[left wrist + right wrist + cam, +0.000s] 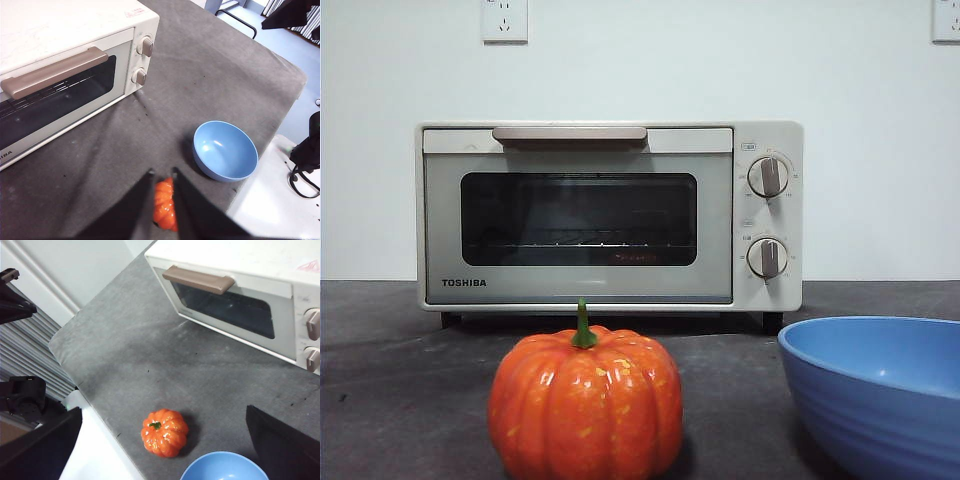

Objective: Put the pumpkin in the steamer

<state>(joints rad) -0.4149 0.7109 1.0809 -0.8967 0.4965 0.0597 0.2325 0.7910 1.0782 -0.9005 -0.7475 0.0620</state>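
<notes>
Pumpkin (585, 404) upright, stem up (before shut steamer (609, 214)).

A dark grey desk (400, 380) is seen. Three things are set on it: the steamer (610, 215) at the back, the pumpkin (585, 405) in front, and a blue bowl (880, 395) just beside the pumpkin.

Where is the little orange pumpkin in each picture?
Front view: the pumpkin sits low in the middle, before the steamer.
Left wrist view: seen between the left hand jaws, near the blue bowl.
Right wrist view: low in the middle, beside the bowl.
Shared landmark: the steamer.
</notes>
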